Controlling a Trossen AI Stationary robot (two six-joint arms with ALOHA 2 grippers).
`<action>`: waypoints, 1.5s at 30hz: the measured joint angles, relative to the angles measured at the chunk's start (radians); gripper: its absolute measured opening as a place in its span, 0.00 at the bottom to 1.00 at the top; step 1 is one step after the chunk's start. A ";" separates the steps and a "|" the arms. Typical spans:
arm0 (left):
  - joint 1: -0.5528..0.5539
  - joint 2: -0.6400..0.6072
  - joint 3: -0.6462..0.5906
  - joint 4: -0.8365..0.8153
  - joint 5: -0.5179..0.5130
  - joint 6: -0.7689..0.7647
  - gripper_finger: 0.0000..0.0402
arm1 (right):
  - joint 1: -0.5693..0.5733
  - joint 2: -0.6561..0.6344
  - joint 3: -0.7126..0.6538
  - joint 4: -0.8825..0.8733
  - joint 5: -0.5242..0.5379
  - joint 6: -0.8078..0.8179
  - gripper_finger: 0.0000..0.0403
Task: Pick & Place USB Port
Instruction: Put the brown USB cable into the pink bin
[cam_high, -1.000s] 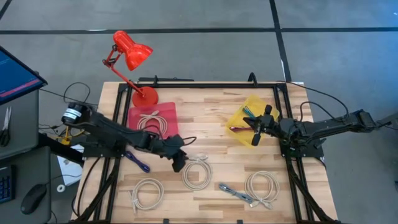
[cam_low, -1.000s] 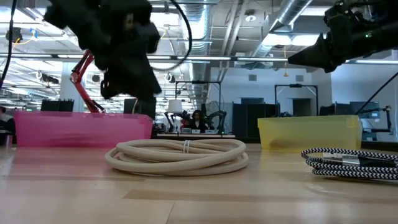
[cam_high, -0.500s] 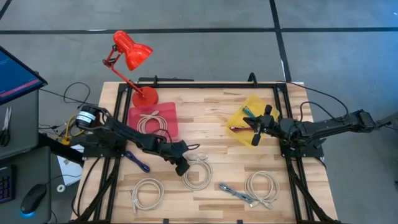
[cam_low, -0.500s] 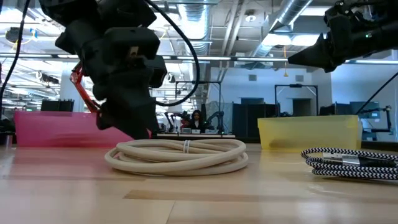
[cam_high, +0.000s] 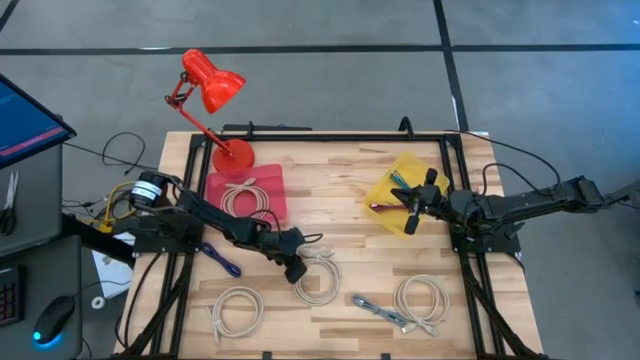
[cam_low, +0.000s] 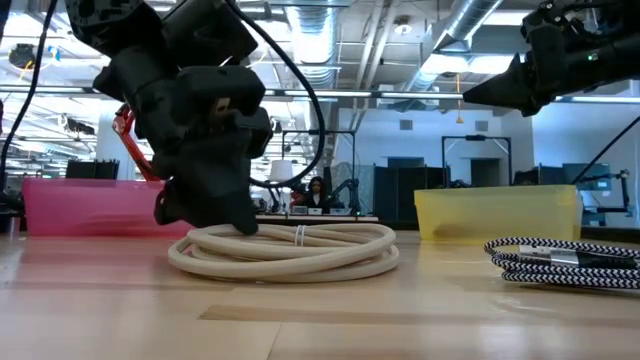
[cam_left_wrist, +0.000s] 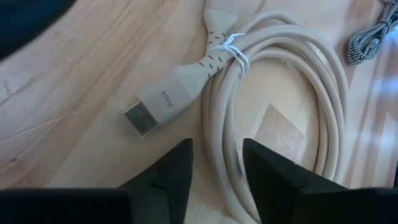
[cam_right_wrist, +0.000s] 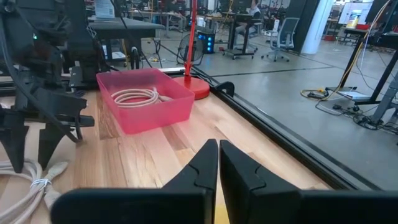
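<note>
L gripper (cam_high: 296, 270) sits low over the coiled beige USB cable (cam_high: 318, 278) w/ a white tie, near table centre. Its dark fingers (cam_left_wrist: 168, 174) are apart, straddling the coil's strands; the flat beige plug (cam_left_wrist: 163, 104) lies just ahead of the tips. R gripper (cam_high: 411, 207) hovers over the yellow plastic bin (cam_high: 392, 185), fingers (cam_right_wrist: 200, 163) pressed together, empty. Pink plastic bin (cam_high: 246, 193) w/ another cable sits behind the L gripper.

Pale wooden slatted table (cam_high: 340, 190) satin-smooth; beige rubbery coiled cable (cam_left_wrist: 273, 118) matt; translucent pink plastic bin (cam_right_wrist: 146, 99) glossy.
</note>
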 joint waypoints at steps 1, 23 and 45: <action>0.000 0.000 0.000 0.000 -0.001 0.000 0.31 | 0.000 0.000 0.000 0.000 0.000 0.000 0.02; 0.053 -0.275 -0.003 -0.236 -0.265 0.236 0.04 | 0.000 0.000 0.000 0.000 0.000 0.000 0.02; 0.219 -0.684 -0.023 -0.738 -0.936 0.335 0.04 | 0.000 0.000 0.000 0.000 0.000 0.000 0.02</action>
